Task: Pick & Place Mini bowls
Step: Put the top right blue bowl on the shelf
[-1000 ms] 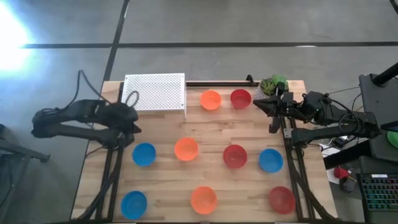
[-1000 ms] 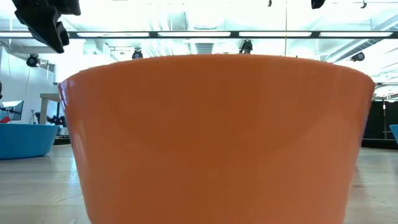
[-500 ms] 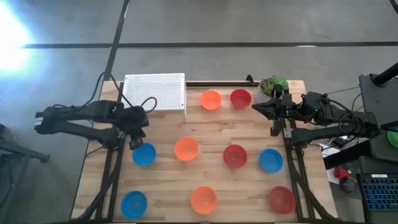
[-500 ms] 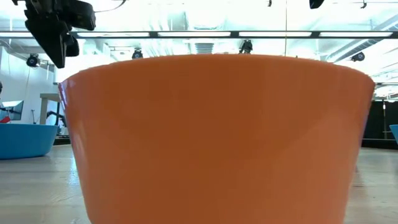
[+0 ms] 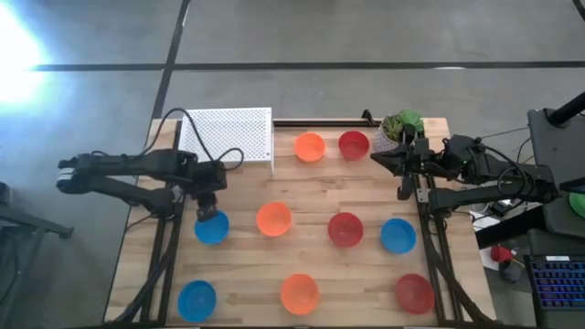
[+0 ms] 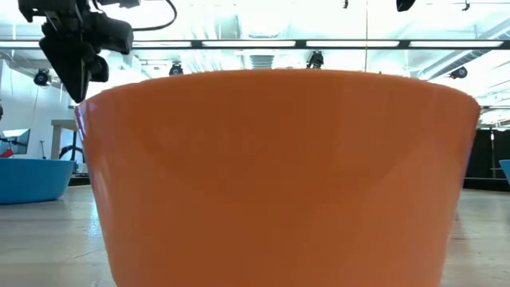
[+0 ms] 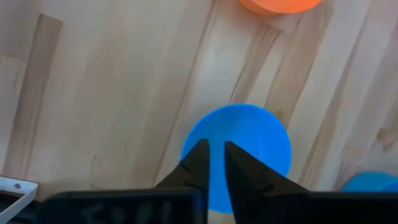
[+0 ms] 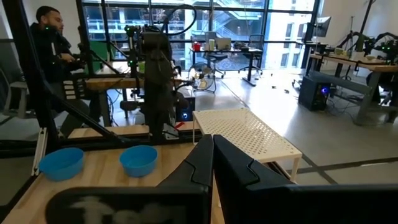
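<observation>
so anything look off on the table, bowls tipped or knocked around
Nothing stands out. The mini bowls all sit upright and apart on the table, none tipped. The left gripper hangs over a blue bowl; the right gripper waits near the plant pot.

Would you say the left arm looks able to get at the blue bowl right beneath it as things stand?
Probably yes: the left gripper hangs directly over the blue bowl, fingers nearly shut, with bare table around it and the nearest orange bowl well apart.
</observation>
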Robot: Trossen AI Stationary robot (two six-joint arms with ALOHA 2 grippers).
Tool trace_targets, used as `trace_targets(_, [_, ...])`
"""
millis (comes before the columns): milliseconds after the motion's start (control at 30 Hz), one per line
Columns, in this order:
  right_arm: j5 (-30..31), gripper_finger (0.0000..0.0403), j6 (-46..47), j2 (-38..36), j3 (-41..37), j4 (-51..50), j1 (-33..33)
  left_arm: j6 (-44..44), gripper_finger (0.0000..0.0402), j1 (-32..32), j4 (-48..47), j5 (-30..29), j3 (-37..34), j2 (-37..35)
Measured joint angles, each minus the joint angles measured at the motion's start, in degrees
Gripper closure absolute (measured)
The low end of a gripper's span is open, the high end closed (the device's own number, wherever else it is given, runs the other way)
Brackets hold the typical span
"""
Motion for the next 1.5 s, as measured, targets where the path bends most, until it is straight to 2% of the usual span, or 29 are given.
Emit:
trace_targets(133, [0.0, 0.0394, 0.0, 0.0, 0.0, 0.0, 0.0, 4.2, 0.0315, 0.0, 0.2, -0.2, 0.0, 1.9])
trace_targets(233, [0.0, 0.0394, 0.0, 0.0, 0.0, 0.0, 0.0, 8.4, 0.0302, 0.0, 0.3, -0.4, -0.2, 3.7])
trace_targets(733, [0.0, 0.0394, 0.1, 0.0, 0.1, 0.0, 0.0, 16.3, 0.03, 0.0, 3.9, 0.5, -5.9, 11.8])
trace_targets(1033, [-1.7, 0.0394, 0.0, 0.0, 0.1, 0.0, 0.0, 16.5, 0.03, 0.0, 9.3, 0.6, -8.6, 16.4])
trace_targets(1500, [-3.0, 0.0394, -0.4, 0.0, 0.1, 0.0, 0.0, 18.0, 0.0303, 0.0, 12.0, 1.4, -11.0, 21.5])
